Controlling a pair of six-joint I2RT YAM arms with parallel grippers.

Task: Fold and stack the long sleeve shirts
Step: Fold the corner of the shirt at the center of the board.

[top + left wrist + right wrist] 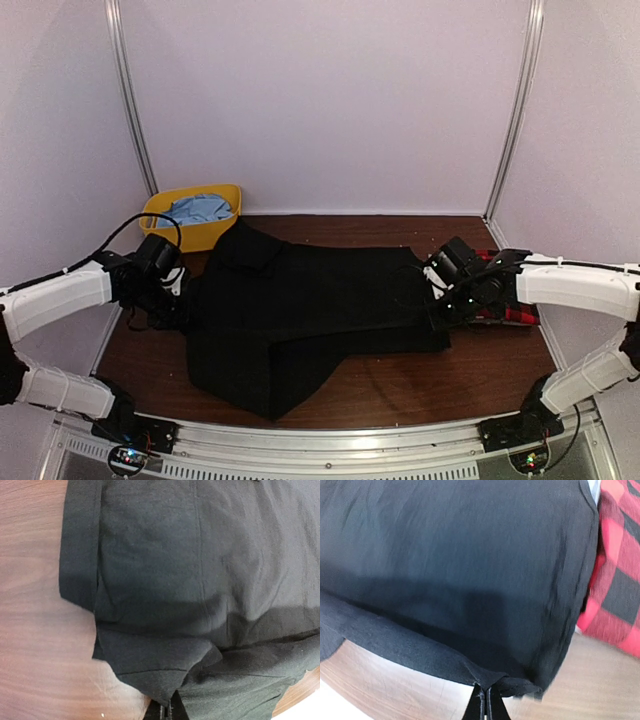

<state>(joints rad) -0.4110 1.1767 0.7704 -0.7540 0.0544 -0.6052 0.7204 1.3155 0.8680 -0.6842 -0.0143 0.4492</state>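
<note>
Pinching opposite edges of black shirt (300,310) with jaws clamped tight: left gripper (165,711), right gripper (484,702) (plaid shirt (620,580) just beside the right edge).

I get soft, even light from above in my top view. The black shirt (300,310) reads as a near-featureless dark mass. In both wrist views a shadow band crosses its cloth. The plaid shirt (620,580) at 3 o'clock is blurred, and the worktop (35,630) is washed pale.
</note>
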